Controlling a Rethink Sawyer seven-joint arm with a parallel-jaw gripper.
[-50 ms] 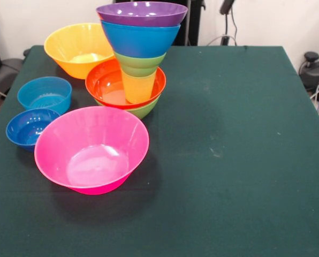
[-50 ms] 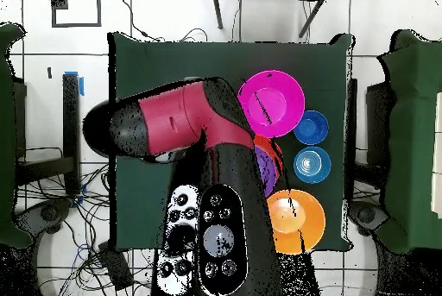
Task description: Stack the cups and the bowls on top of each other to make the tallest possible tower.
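The tower (image 1: 139,59) stands on the dark green tabletop (image 1: 240,150): a medium green bowl (image 1: 146,110) at the base, a glossy red-orange bowl (image 1: 107,83), a translucent yellow ribbed cup (image 1: 138,87), a small green bowl (image 1: 139,64), a blue bowl (image 1: 141,39) and a shallow purple bowl (image 1: 142,13) on top. Just beside the tower sit a large pink bowl (image 1: 91,149), an orange bowl (image 1: 76,48) and two small blue bowls (image 1: 44,94). Overhead, the red and black arm (image 2: 177,124) covers most of the tower; the gripper is hidden, so I cannot tell its state.

Purple-topped tower (image 1: 141,53) (pink bowl (image 1: 91,149) beside)
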